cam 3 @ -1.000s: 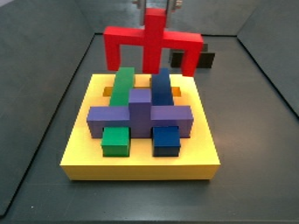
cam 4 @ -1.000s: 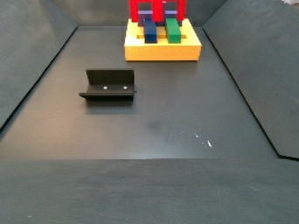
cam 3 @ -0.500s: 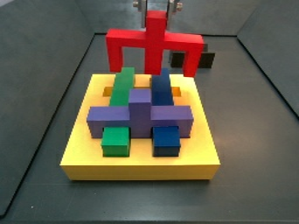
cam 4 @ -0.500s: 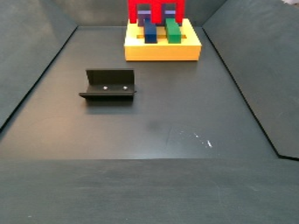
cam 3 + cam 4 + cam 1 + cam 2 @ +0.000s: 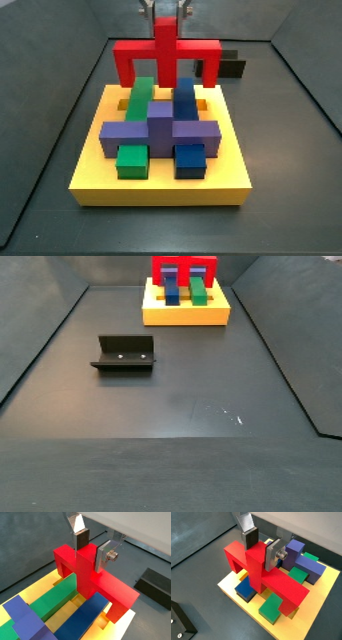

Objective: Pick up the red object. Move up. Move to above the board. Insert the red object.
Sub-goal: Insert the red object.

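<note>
My gripper is shut on the upright stem of the red object and holds it over the far end of the board. The stem sits between the dark pad and the silver plate in both wrist views, gripper and gripper. The red object straddles the long green bar and the long blue bar, with its legs low near the yellow surface. I cannot tell whether they touch it. The red object and the board are at the far end of the floor.
A purple block and the near ends of the long green and blue bars sit on the board's near half. The fixture stands on the dark floor away from the board and shows behind it. Dark walls enclose the floor.
The red object has come down a little toward the board with the gripper shut on it, and its bar has gone from slightly tilted to level.
</note>
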### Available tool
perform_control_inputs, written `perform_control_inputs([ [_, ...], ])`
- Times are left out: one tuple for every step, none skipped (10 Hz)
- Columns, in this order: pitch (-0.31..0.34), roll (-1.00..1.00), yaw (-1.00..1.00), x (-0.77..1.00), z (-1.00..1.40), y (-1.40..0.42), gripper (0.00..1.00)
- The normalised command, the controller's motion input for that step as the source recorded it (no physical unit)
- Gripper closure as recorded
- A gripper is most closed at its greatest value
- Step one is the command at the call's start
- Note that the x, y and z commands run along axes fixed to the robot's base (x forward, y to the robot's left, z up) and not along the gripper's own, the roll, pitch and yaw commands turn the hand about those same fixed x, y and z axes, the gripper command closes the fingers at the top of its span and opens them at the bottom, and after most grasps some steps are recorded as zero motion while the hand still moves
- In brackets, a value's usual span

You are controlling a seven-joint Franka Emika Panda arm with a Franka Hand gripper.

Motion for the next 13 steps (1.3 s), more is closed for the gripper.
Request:
perform_control_inputs([
  [-0.023,0.0,0.11,-0.07,0.0,0.0,1.0],
  [0.0,0.01,0.07,0.0,-0.04,-0.03,1.0],
  [0.0,0.0,0.06,0.0,-0.07,-0.04,1.0],
  [0.0,0.0,0.08,0.0,-0.07,-0.04,1.0],
  [-0.043,0.07,0.06,-0.25,-0.09,-0.03,1.0],
  [-0.019,0.03,0.07,-0.03,-0.13,-0.04,1.0],
  [0.0,0.02,0.07,0.02,-0.15,-0.07,1.0],
  [0.0,0.05,0.1,0.0,-0.06,-0.09,1.0],
  [0.0,0.02,0.08,0.12,-0.06,-0.06,1.0],
  [0.0,0.01,0.08,0.12,-0.04,-0.04,1.0],
  [0.0,0.0,0.08,0.08,-0.05,-0.02,1.0],
  [0.0,0.03,0.1,0.06,-0.08,-0.03,1.0],
  [0.0,0.09,0.1,0.0,-0.11,-0.04,1.0],
])
